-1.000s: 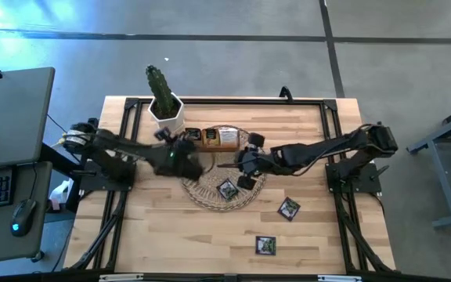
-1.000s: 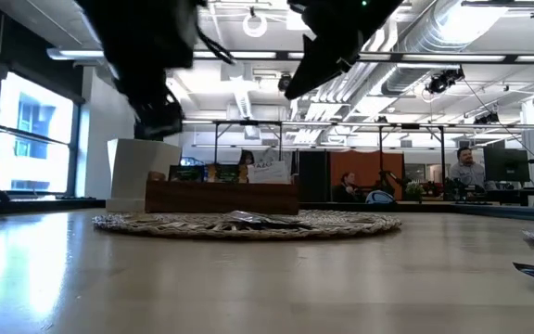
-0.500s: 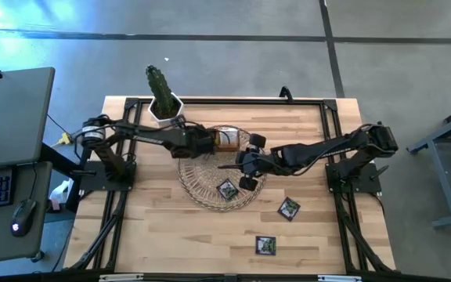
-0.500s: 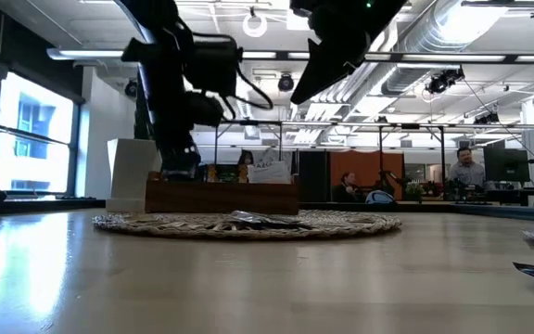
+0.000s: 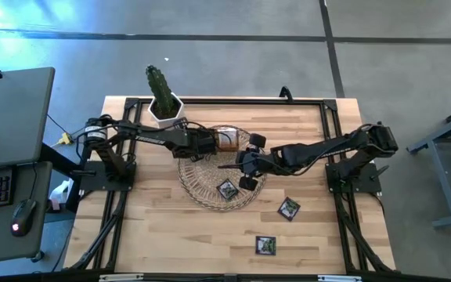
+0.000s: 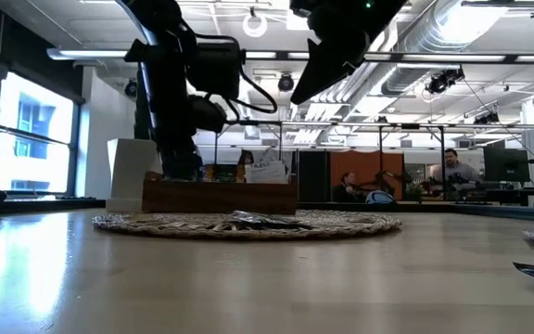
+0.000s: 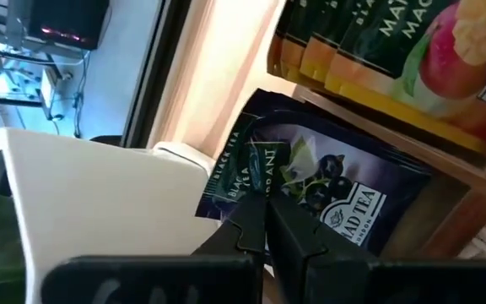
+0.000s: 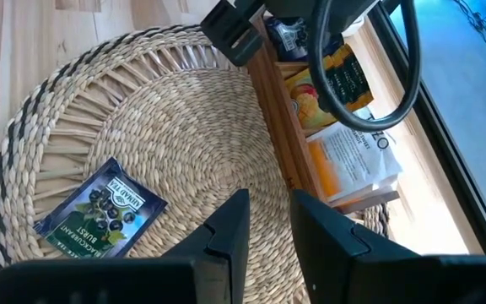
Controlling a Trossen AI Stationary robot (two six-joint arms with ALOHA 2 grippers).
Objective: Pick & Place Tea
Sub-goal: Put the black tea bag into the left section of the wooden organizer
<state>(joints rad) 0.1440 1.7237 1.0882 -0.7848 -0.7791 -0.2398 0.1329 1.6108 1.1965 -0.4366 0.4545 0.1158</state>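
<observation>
My left gripper [image 5: 208, 143] is at the left end of the brown wooden box [image 5: 227, 139], which sits on the far part of the round wicker mat [image 5: 210, 184]. It is shut on a dark purple-black tea sachet [image 7: 310, 181] in the box's end compartment. Yellow-orange sachets [image 7: 395, 51] stand in the neighbouring compartment. My right gripper [image 5: 242, 170] hovers open above the mat's right part. One dark sachet [image 8: 99, 211] lies flat on the mat. Two more sachets [image 5: 289, 207] [image 5: 265, 245] lie flat on the table, nearer the front. My left gripper [image 7: 266, 221] pinches the dark sachet between its two fingers at the sachet's upper edge [image 7: 264, 173]. The fingers come from above, pointing down into the box's left end compartment. The sachet's lower part is down in the compartment, against the box's wooden wall [image 7: 454, 165].
A cactus in a white pot [image 5: 165, 110] stands just beyond the box's left end, close to my left arm. Bare table [image 5: 171, 235] lies in front of the mat. A desk with keyboard and mouse stands beyond the table's left edge.
My left gripper has moved from above the mat's left part toward the far edge and down, to the box's left end, and has stayed there for the last half second. My right arm has kept still.
</observation>
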